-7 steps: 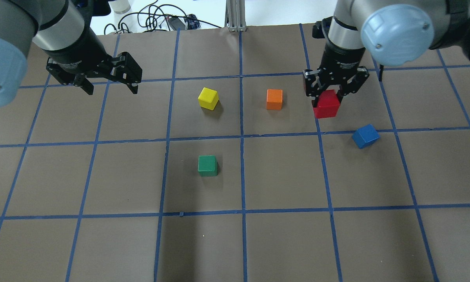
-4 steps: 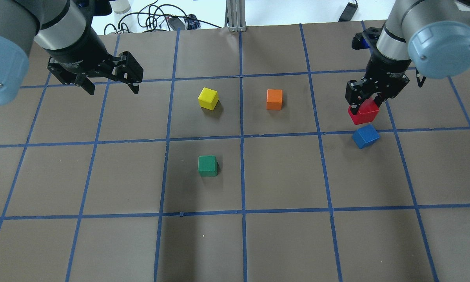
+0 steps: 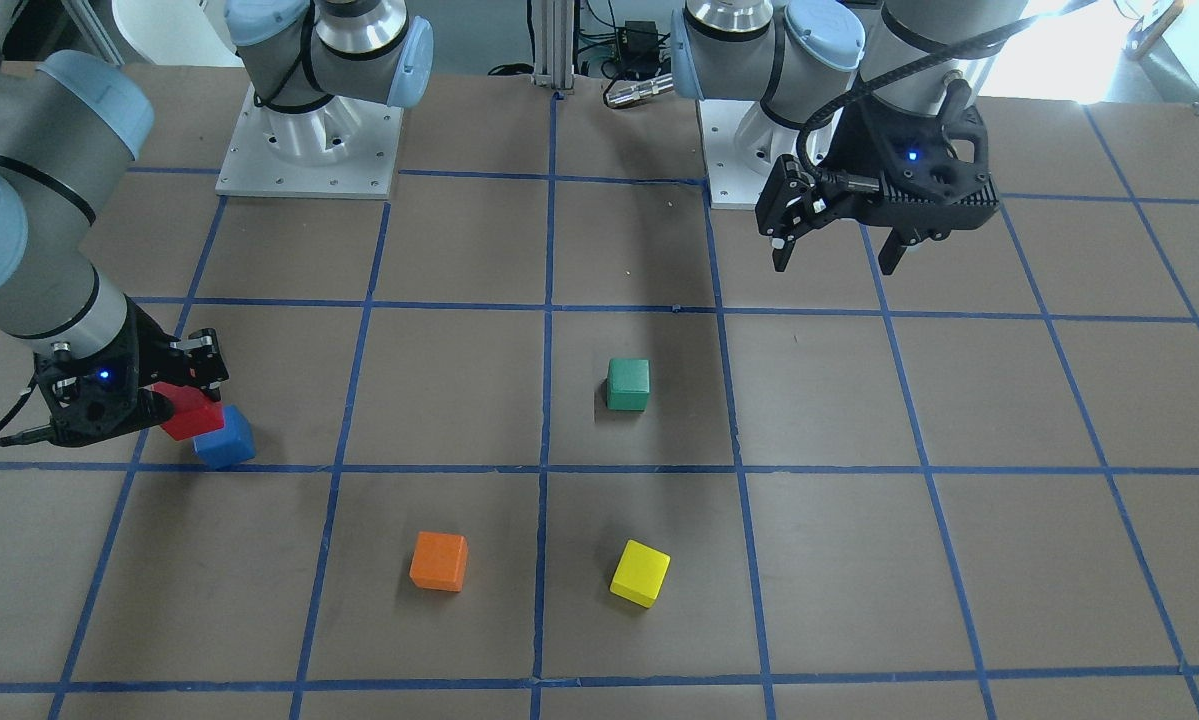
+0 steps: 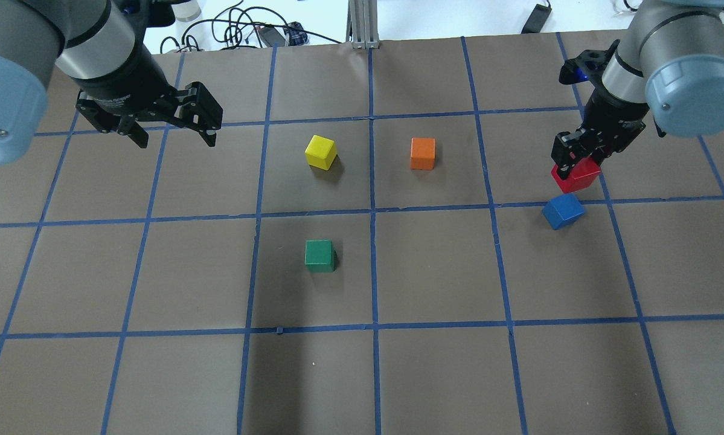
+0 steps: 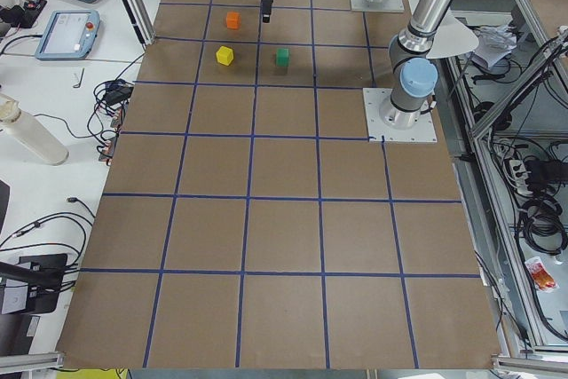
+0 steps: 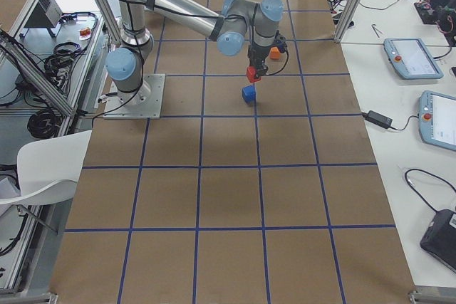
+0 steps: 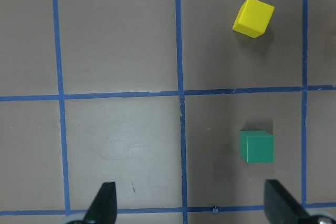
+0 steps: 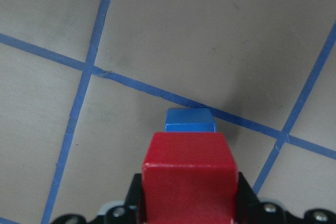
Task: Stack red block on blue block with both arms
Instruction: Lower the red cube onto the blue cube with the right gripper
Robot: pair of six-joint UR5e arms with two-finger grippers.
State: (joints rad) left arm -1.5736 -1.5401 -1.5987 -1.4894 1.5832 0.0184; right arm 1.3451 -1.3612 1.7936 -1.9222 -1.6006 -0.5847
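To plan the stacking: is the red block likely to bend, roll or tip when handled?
The red block, clamped in the right gripper, looks rigid: its edges are straight. Flat faces make rolling unlikely. On the equally small blue block, it could tip if placed off-centre.

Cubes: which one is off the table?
The red block: the right gripper holds it in the air near the blue block. That one, the green cube, orange cube and yellow cube rest on the table.
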